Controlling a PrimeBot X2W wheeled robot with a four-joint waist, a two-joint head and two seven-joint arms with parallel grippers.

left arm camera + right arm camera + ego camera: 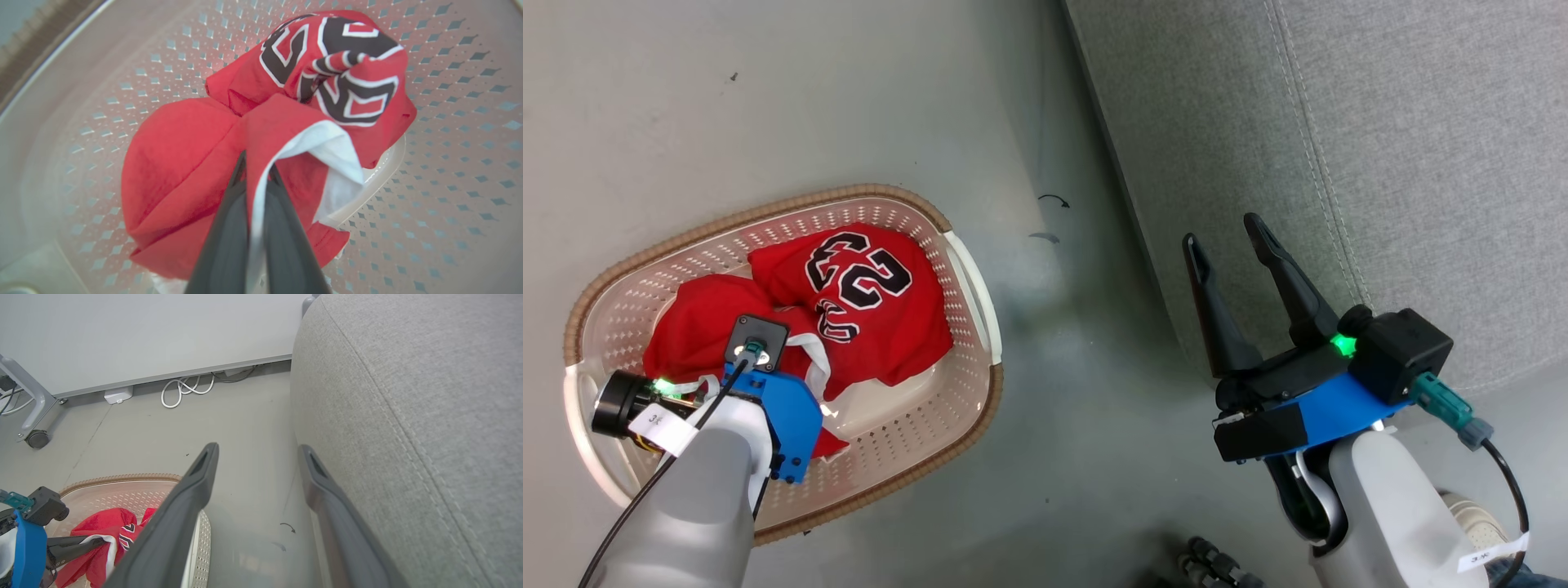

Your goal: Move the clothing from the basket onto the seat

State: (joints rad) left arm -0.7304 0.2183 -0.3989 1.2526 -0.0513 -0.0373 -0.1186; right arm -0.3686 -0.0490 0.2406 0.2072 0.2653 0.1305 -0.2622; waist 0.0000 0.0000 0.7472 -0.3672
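Our left gripper [256, 165] is pinching the clothing [179, 163] in the basket [449, 102] so we can lift it; our right gripper [1222, 231] is hanging wide apart by the seat [1421, 163].

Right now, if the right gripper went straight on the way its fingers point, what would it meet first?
Probably the floor between the basket and the seat. The right gripper is close to the seat, so one finger might brush it first; depth is unclear.

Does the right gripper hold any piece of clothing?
No, the right gripper stands open and empty beside the sofa, while the clothing lies in the basket.
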